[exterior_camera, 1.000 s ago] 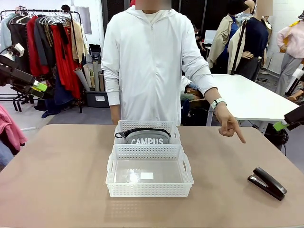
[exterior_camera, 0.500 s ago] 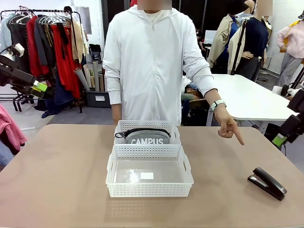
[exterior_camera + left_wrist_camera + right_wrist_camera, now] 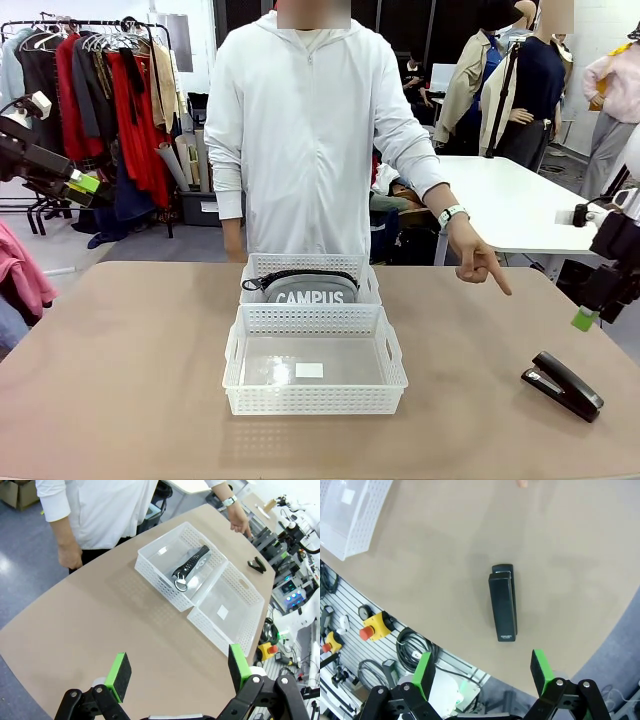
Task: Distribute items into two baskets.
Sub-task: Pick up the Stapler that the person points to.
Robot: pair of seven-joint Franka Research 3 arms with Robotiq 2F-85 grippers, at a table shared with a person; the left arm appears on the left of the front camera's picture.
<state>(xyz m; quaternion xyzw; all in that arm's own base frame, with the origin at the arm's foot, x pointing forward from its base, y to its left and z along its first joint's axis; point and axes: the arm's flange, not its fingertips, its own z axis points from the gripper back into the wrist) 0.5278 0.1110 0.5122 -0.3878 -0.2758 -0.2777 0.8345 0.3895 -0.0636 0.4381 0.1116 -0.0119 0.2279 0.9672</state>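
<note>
The grey CAMPUS pouch (image 3: 311, 291) lies in the far white basket (image 3: 310, 264); in the left wrist view the pouch (image 3: 190, 566) shows its black top and key ring. The near basket (image 3: 315, 398) holds nothing. A black stapler (image 3: 562, 384) lies on the table at the right, and a person's hand (image 3: 480, 265) points down toward it. My right gripper (image 3: 585, 318) hangs open above the table's right edge; in its wrist view the gripper (image 3: 481, 672) has the stapler (image 3: 503, 602) just ahead of the green pads. My left gripper (image 3: 80, 186) is open, high off the left side.
The person stands at the far edge behind the baskets. In the right wrist view the table edge runs close under the stapler, with cables and a red emergency button (image 3: 374, 625) beyond it. Bare tabletop (image 3: 130, 360) lies left of the baskets.
My right gripper has come down along the right edge, from level with the pointing hand to just above the stapler's side. The pointing hand rose slightly. The left arm is still.
</note>
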